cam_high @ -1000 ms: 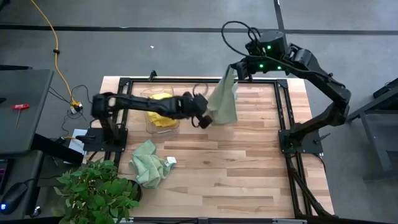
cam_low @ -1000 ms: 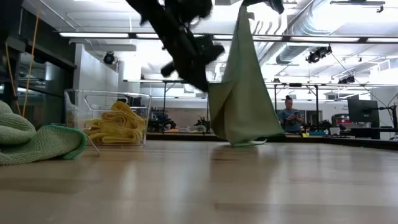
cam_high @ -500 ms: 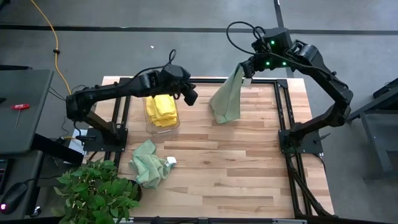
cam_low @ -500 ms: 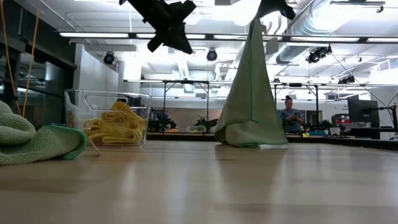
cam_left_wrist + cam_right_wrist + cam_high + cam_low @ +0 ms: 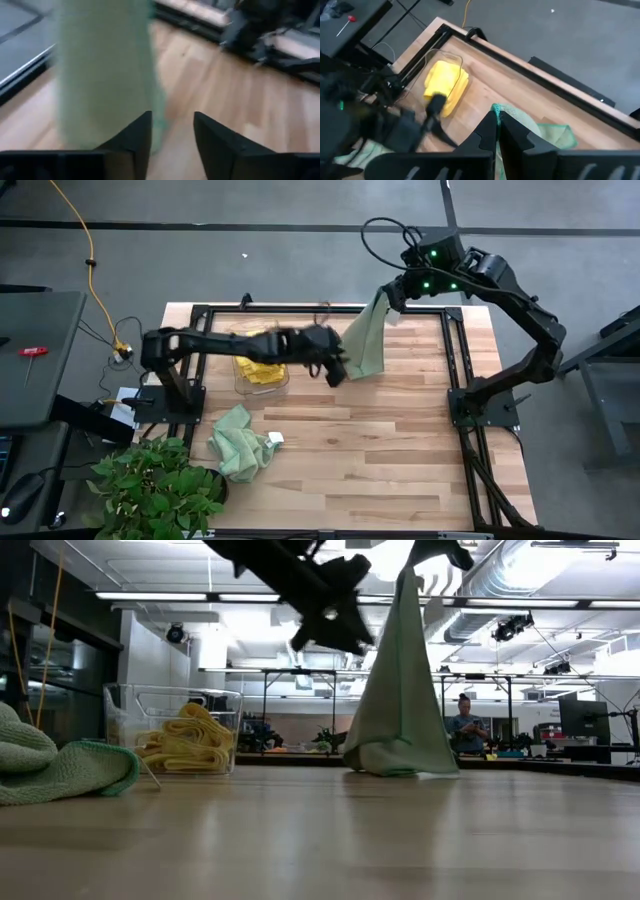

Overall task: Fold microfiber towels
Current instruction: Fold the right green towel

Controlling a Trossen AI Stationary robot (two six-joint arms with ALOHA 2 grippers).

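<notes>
A: Two green towels are out. At the left, one crumpled green towel (image 5: 240,442) lies on the table (image 5: 400,470) beside the plant (image 5: 150,490); the yellow towels (image 5: 258,358) sit in the clear bin (image 5: 262,380) just beyond.

B: And the arms?

A: The left gripper (image 5: 338,370) is at mid-table with its fingers (image 5: 135,140) parted and nothing between them, just beside the lower edge of the hanging green towel (image 5: 365,345). To the right, the right gripper (image 5: 392,295) is pinched tight on that towel's top corner, so it hangs in a limp drape with its bottom bunched on the wood.

B: How will it handle?

A: Light, soft, no stiffness at all; I'd judge it will sag wherever it isn't held. The sensible hold is a free lower corner, at the hem, so the two grips can spread it flat.
</notes>
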